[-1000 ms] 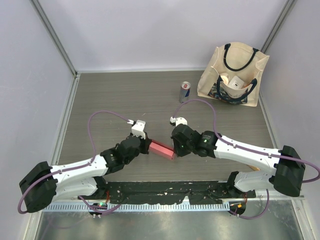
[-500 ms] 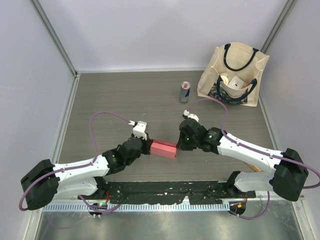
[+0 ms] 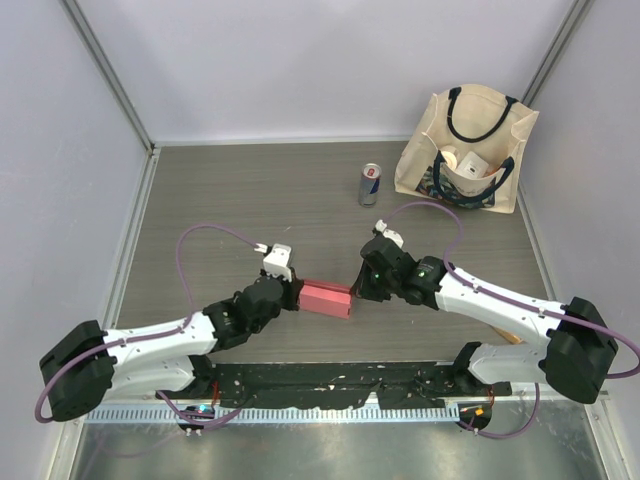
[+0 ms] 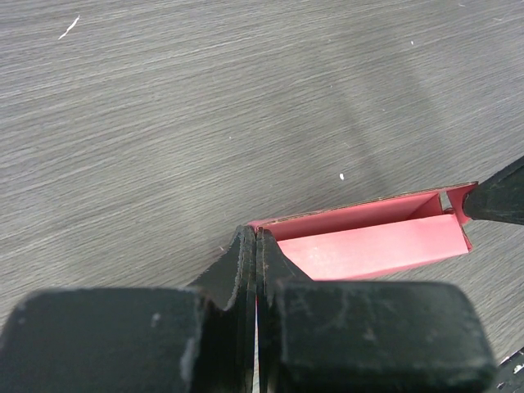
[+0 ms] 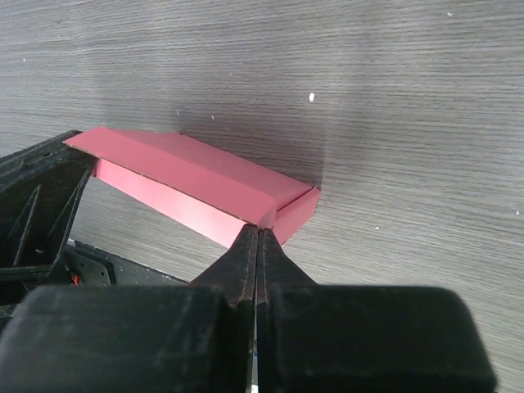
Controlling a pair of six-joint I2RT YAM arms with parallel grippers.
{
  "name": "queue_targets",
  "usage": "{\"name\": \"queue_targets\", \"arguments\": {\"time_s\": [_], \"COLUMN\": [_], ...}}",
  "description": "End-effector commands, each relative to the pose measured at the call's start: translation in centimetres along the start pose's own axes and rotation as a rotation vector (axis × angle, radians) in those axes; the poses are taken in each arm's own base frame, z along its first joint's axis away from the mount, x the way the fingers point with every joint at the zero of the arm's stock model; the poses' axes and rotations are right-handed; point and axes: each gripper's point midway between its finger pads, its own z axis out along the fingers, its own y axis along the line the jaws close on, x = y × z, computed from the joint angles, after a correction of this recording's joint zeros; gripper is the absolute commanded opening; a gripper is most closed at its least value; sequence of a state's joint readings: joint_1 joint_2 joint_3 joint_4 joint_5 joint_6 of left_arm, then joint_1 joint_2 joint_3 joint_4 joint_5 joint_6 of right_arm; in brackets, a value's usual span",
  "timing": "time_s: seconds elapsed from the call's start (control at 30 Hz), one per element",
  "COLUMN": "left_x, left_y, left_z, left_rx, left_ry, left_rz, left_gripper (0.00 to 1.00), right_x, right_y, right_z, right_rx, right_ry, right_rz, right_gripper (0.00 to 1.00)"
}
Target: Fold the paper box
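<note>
The paper box (image 3: 326, 298) is a pink-red card trough held up off the table between my two grippers. In the left wrist view the paper box (image 4: 368, 246) shows an open long side, and my left gripper (image 4: 258, 236) is shut on its left end, a red sliver showing between the fingers. The left gripper (image 3: 297, 293) sits at that same end in the top view. My right gripper (image 5: 258, 231) is shut, its tips against the corner where the box (image 5: 188, 176) meets its small end flap (image 5: 296, 211). From above, the right gripper (image 3: 356, 292) touches the right end.
A drink can (image 3: 370, 184) stands behind the box. A cream tote bag (image 3: 465, 150) with a white box (image 3: 470, 165) in it leans at the back right. A black strip (image 3: 330, 380) runs along the near edge. Grey walls close off three sides.
The right wrist swung back and to the right while its tips stayed at the box's right end. The box turned from slanted to nearly level. The left arm barely moved.
</note>
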State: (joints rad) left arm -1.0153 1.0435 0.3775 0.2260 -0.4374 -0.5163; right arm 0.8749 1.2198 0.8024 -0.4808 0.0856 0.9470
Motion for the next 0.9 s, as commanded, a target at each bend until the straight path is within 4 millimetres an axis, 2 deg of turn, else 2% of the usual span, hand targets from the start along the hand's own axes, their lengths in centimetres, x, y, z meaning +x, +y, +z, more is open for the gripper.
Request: {"name": "queue_targets", "arguments": {"time_s": [0.0,0.43,0.73,0.87], "left_x": [1.1,0.9,0.9,1.3], "left_y": [-0.7,-0.7,-0.6,-0.4], "left_z": [-0.6,-1.0,-1.2,-1.3], "left_rx": [0.038,0.038,0.036,0.036], "left_ry": [0.03,0.014,0.006,0.002], "left_rz": [-0.004,-0.009,-0.014,-0.015], "left_gripper": [0.0,0.0,0.0,0.0], "right_x": [-1.3,-1.6,-0.4,0.5], "right_y": [2.4,3.8,2.6,1.0], "right_z": [-0.1,-1.1,-0.3,0.5], "right_rx": [-0.088,-0.166,-0.15,-0.131], "right_ry": [-0.046,-0.047,-0.026,-0.034], "right_rz": [0.065,0.113,0.067,-0.027], "right_gripper": [0.01,0.01,0.01,0.01]}}
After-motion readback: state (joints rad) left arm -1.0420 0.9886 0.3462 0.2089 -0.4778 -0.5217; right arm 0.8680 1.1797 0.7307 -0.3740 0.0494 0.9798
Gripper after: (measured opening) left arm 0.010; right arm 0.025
